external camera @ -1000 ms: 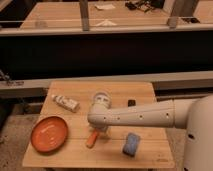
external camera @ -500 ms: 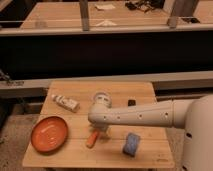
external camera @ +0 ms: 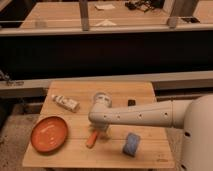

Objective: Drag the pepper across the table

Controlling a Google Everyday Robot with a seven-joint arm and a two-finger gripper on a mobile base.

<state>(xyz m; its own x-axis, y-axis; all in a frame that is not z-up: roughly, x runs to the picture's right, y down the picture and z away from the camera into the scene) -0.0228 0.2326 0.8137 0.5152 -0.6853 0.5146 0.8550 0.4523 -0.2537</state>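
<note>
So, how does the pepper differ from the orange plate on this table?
The pepper is slim and tapered; the plate is round and shallow. The pepper is far smaller than the plate. The pepper lies mid-table with its upper end right under the gripper; the plate sits near the edge on the picture's left, apart from the arm. Both are orange and rest flat on the table.

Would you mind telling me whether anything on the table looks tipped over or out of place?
The small white bottle lies on its side near the back left of the table, rather than upright. Nothing else stands out: the gripper is down by the pepper, between the orange plate and the blue sponge.
</note>
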